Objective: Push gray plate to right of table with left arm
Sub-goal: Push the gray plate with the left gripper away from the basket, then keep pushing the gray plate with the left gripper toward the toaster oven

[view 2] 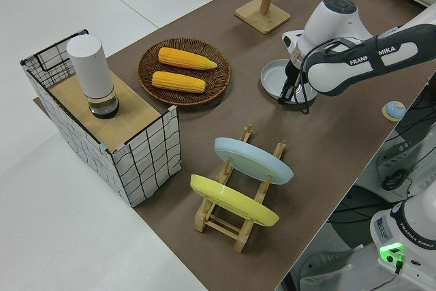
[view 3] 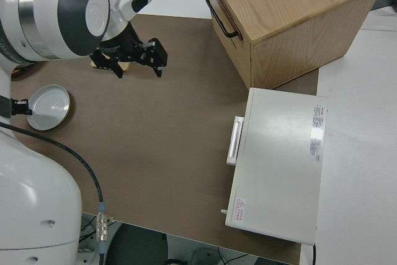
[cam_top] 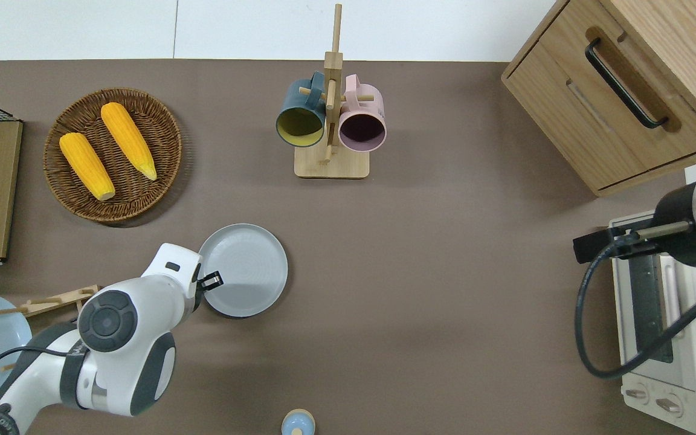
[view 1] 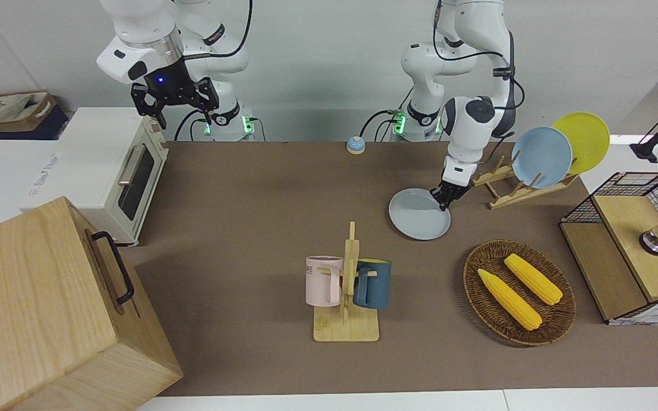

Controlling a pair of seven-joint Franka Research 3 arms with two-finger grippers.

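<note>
**L gripper at plate rim, push under way**

Wooden cabinet (view 1: 49, 308) sits closest to the front cam, at the right arm's end of the table (view 1: 260, 194), w/ a white toaster oven (view 1: 106, 171) beside it, nearer to the robots.

Your gray plate (cam_top: 244, 270) lies flat on the brown top, toward the left arm's end, nearer to the robots than the mug stand (cam_top: 331, 121) and the corn basket (cam_top: 112, 154). Left gripper (cam_top: 210, 281) is down at the plate's rim on the side toward the left arm's end. Looks like contact w/ the rim. The pincer is all but shut; can't tell whether it pinches the rim.

Step in hand, as I judge it: contact made, push under way. This move calls for a low, level sweep toward the right arm's end, tip kept against the rim so the plate slides rather than tips or spins off.

Surface: matte brown cover, the stretch between plate and toaster oven looks bare, so the path seems open. Small bell (view 1: 355, 145) sits near the robots' edge, off that line. Plate rack (view 1: 526, 182) w/ blue and yellow plates stands just beside the left arm. Right arm is parked, its pincer spread wide and holding nothing.
</note>
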